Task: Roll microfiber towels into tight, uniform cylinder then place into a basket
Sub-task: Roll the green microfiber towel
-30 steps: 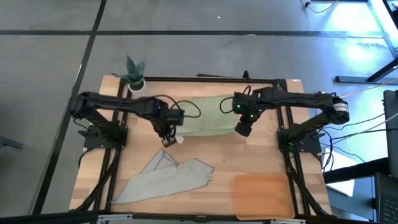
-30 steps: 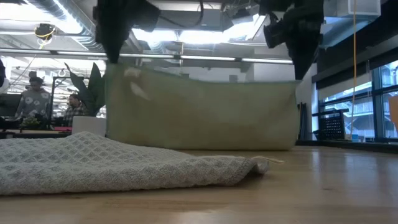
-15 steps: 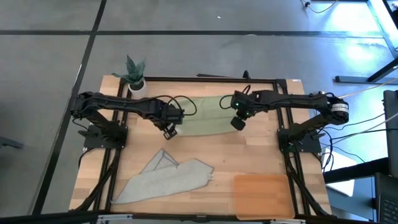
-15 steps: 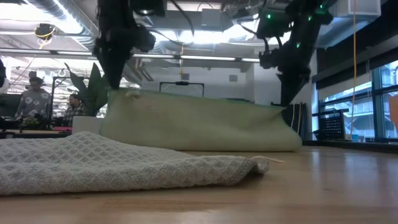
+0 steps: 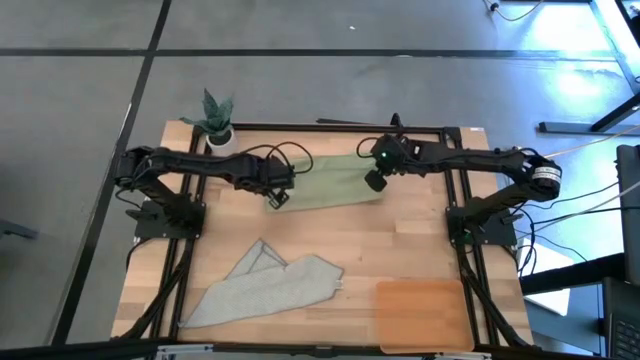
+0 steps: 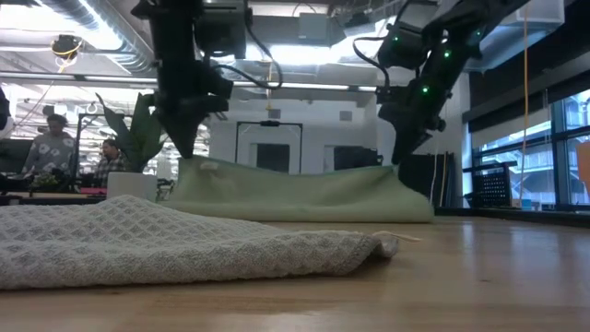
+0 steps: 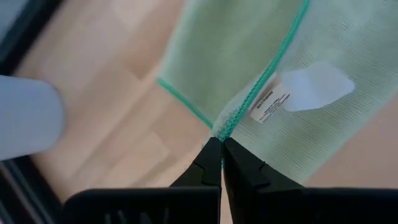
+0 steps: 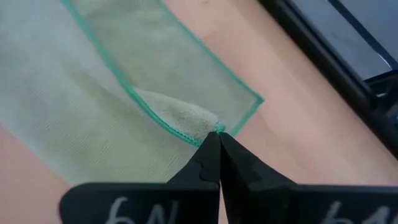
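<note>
The pale green towel [image 5: 326, 184] hangs across the far middle of the table, low and doubled over in the low view [image 6: 297, 195]. My left gripper [image 5: 278, 198] is shut on its left corner. My right gripper [image 5: 375, 182] is shut on its right corner. A white label [image 7: 273, 102] shows on the cloth by my left fingers. The grey towel [image 5: 268, 290] lies crumpled near the front left of the table. The orange-brown basket [image 5: 423, 312] sits at the front right. My left gripper pinches the green towel's stitched corner [image 7: 224, 127] between its two fingertips, slanting down from above. The corner is raised well above the table, and the cloth slopes down from it, slack, onto the layer below. My right gripper pinches the towel's other stitched corner [image 8: 213, 126] between its fingertips, slanting down from above. That corner is bunched into a small fold and held well above the table; only the lower part of the cloth rests on the table.
A small potted plant [image 5: 216, 118] stands at the far left corner. A black frame rail [image 5: 330, 127] runs along the far edge, just behind the green towel. Bare wood lies between the two towels and left of the basket.
Both grippers have gone down and toward the table's far edge, tipping more steeply downward, still shut on the corners. The green towel, which hung as a tall sheet, has sunk and folded over onto its far part; its lower fold stayed on the table.
</note>
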